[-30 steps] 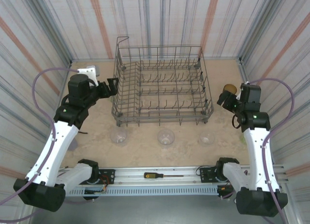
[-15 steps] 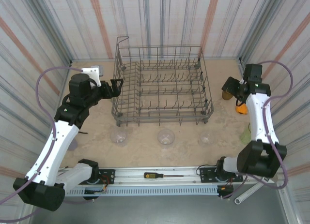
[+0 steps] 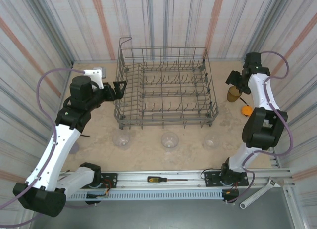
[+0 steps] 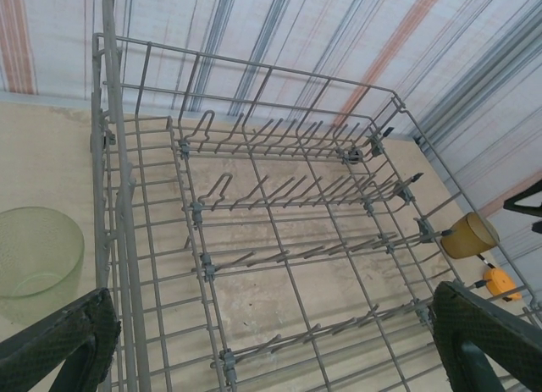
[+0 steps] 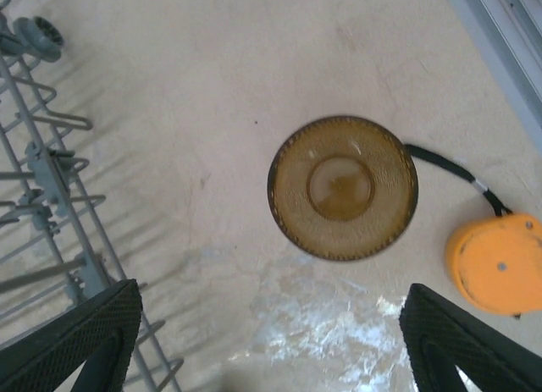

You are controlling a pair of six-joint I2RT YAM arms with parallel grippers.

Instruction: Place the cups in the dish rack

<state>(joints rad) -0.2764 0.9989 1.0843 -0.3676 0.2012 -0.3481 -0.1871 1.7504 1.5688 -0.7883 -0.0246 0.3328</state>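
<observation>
white arms [image 3: 53,146], black joints [image 3: 80,88], purple cables [image 3: 49,73].

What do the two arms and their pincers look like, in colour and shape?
The left arm and right arm have white shells with black joints; a purple cable loops along each. The left pincer and right pincer are black, with finely textured pads.

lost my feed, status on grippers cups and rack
Left gripper open by dish rack, empty-handed. Right gripper open over amber cup, not gripping. Rack empty. Orange round object beside it.

Bright, even light; soft shadows, mostly sharp.
</observation>
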